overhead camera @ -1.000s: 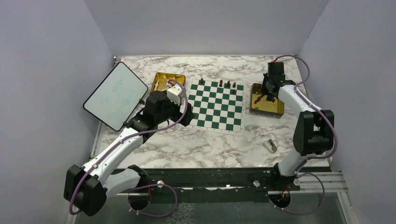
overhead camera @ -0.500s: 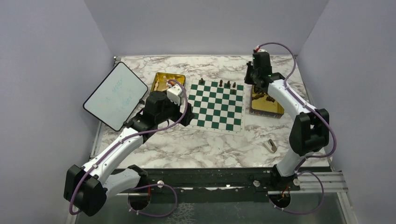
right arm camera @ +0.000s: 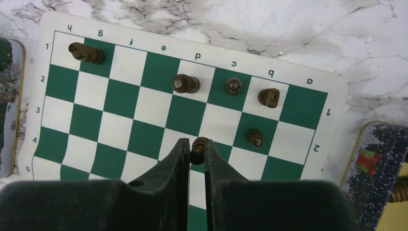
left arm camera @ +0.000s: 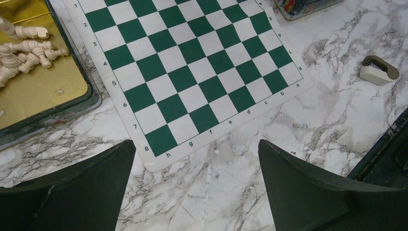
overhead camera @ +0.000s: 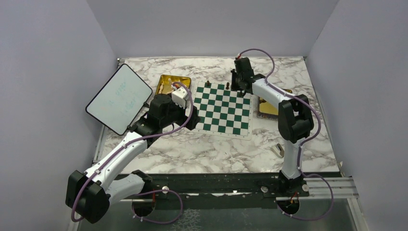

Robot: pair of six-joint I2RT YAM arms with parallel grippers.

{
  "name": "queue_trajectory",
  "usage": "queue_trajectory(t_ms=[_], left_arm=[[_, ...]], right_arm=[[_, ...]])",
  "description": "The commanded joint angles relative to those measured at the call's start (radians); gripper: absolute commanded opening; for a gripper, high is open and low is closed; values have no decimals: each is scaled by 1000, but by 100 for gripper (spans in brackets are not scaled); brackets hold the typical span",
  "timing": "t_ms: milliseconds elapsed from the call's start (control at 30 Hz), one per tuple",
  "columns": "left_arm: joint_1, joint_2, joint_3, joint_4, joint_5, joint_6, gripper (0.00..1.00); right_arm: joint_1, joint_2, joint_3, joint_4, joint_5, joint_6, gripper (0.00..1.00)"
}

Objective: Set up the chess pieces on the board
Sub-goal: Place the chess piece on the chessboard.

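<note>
The left fingers (left arm camera: 86, 192) are hanging wide apart and empty over the worktop (left arm camera: 269, 159), just off the near left corner of the board (overhead camera: 222, 115); a small grey-beige block (overhead camera: 279, 150) is lying off the board's near right corner, apart from it; a gold tray (left arm camera: 48, 96) is sitting just beside the board's left edge, holding a heap of cream pieces (left arm camera: 29, 48) lying on their sides; a white tablet (overhead camera: 119, 98) is resting further left of the board; a second tray (overhead camera: 268, 109) is sitting at the board's right edge; the right fingers (right arm camera: 178, 159) are clamping a dark piece (right arm camera: 198, 148) over the board's far half; five dark pieces (right arm camera: 186, 83) are sitting on the board's far rows, four on the farthest row and one on the next.
</note>
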Motion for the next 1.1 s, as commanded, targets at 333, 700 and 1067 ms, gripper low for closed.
queue_trajectory(t_ms=[333, 700, 1067], left_arm=[[-6, -33, -6, 25, -16, 4, 99], [-8, -35, -6, 25, -16, 5, 99], [-8, -32, -6, 25, -16, 5, 99]], right_arm=[[3, 115, 66, 45, 45, 31, 9], [3, 142, 75, 30, 61, 38, 10], [3, 164, 77, 35, 67, 40, 10]])
